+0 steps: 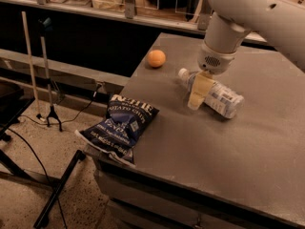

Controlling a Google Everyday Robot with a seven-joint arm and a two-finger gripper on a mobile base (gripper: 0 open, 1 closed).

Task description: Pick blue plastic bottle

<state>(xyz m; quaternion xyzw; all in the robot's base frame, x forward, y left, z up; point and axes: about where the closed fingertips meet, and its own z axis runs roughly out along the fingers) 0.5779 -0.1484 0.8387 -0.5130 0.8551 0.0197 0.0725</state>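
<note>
The blue plastic bottle (pixel 223 99) is clear, with a white cap and a white-and-blue label. It lies on its side on the grey table (pixel 228 161), cap pointing to the far left. My gripper (pixel 199 95) hangs from the white arm (pixel 248 8) and is down at the bottle's neck end, its cream-coloured tip reaching the table on the near side of the bottle. The far side of the gripper is hidden.
A dark blue chip bag (pixel 119 125) lies at the table's front left corner, partly over the edge. An orange (pixel 156 58) sits at the far left of the table. A stand and cables are on the floor at left.
</note>
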